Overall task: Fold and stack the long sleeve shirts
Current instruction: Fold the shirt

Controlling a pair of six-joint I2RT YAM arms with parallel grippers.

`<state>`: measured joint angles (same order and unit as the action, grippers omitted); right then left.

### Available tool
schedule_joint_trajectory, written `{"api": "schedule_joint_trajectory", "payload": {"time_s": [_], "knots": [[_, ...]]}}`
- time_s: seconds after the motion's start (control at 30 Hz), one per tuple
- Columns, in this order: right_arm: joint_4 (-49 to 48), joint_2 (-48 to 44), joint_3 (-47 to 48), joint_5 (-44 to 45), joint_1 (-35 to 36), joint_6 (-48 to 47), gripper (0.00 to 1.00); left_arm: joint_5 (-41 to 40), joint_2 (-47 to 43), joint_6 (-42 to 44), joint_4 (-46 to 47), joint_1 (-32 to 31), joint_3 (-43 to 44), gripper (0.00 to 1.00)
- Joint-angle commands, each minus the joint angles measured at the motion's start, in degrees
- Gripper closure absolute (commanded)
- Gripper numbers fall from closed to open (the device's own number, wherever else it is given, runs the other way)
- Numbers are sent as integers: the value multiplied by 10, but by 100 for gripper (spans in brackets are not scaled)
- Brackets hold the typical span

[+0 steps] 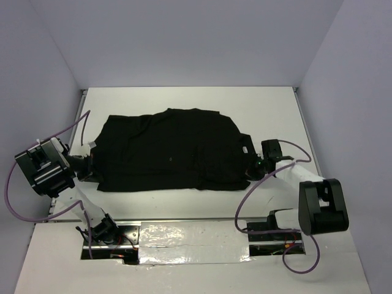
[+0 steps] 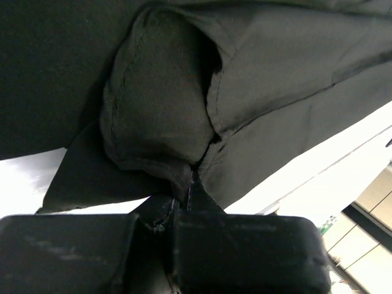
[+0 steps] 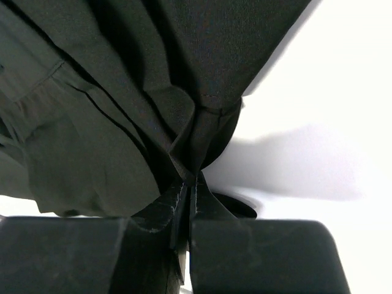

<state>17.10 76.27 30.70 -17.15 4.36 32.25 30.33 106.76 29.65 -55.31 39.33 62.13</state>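
Note:
A black long sleeve shirt (image 1: 168, 150) lies spread across the middle of the white table, partly folded. My left gripper (image 1: 90, 166) is at its left edge, shut on a bunched fold of the black cloth (image 2: 165, 116), which pinches to a point between the jaws at the left gripper (image 2: 187, 187). At the shirt's right edge sits my right gripper (image 1: 251, 166). It is shut on a corner of the shirt (image 3: 122, 110), and the fabric gathers into a point at the right gripper (image 3: 195, 174).
White table (image 1: 269, 110) runs to grey walls at the back and both sides. Purple cables (image 1: 73, 131) loop beside the left arm. The arm bases and a shiny plate (image 1: 190, 236) sit at the near edge.

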Motion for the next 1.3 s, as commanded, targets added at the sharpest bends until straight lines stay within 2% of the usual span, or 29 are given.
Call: {"api": "schedule_joint_trajectory", "payload": {"time_s": [0.0, 0.1, 0.2, 0.4, 0.43, 0.47, 0.5, 0.57, 0.6, 0.63, 0.7, 0.83, 0.87, 0.93, 0.97, 1.0, 1.07, 1.1, 1.13, 1.17, 1.2, 1.23, 1.27], "knots": [[95, -63, -22, 25, 3, 6, 100, 12, -5, 51, -44, 2, 10, 100], [168, -176, -34, 50, 6, 30, 100, -52, -34, 86, -73, 6, 18, 100], [219, -248, -41, 50, 12, 54, 100, -88, -45, 108, -95, 7, 15, 100], [304, -309, -37, 72, 36, 91, 100, -131, -66, 128, -123, 7, -9, 100], [312, -314, -37, 72, 37, 94, 97, -137, -71, 130, -126, 7, -13, 100], [318, -317, -36, 73, 37, 96, 90, -143, -75, 132, -128, 6, -17, 100], [331, -321, -35, 77, 38, 96, 78, -149, -77, 134, -129, 7, -21, 100], [337, -326, -24, 83, 38, 93, 54, -153, -76, 139, -130, 7, -20, 66], [336, -323, -11, 84, 38, 91, 51, -151, -73, 139, -131, 7, -11, 35], [334, -321, -1, 83, 40, 91, 48, -147, -65, 139, -132, 7, -3, 20], [337, -306, 49, 99, 47, 79, 47, -138, -58, 136, -146, 7, 22, 1], [328, -257, 181, 151, 78, 8, 43, -89, -60, 124, -153, 4, 165, 1], [313, -223, 249, 165, 89, -14, 35, -64, -66, 122, -145, 0, 227, 1], [284, -179, 324, 238, 143, -101, 29, -72, -73, 124, -129, -46, 291, 1], [271, -126, 402, 270, 164, -137, 25, -87, -85, 125, -113, -71, 340, 1], [258, -98, 441, 314, 177, -225, 16, -105, -91, 129, -65, -123, 356, 1], [164, -27, 500, 305, 185, -291, 0, -136, -97, 134, 9, -185, 357, 1], [114, -14, 499, 295, 180, -286, 0, -132, -88, 132, 65, -198, 358, 1], [-2, -3, 488, 275, 170, -279, 0, -123, -70, 127, 71, -209, 367, 1], [-49, 25, 464, 237, 142, -274, 6, -96, -19, 111, 62, -226, 412, 1], [-75, 47, 470, 129, 124, -237, 26, -81, 12, 109, 17, -237, 443, 7], [-80, 76, 487, 76, 109, -206, 48, -71, 38, 109, -2, -246, 468, 25], [-58, 156, 552, 30, 89, -179, 98, -83, 81, 97, -9, -267, 501, 68]]}}
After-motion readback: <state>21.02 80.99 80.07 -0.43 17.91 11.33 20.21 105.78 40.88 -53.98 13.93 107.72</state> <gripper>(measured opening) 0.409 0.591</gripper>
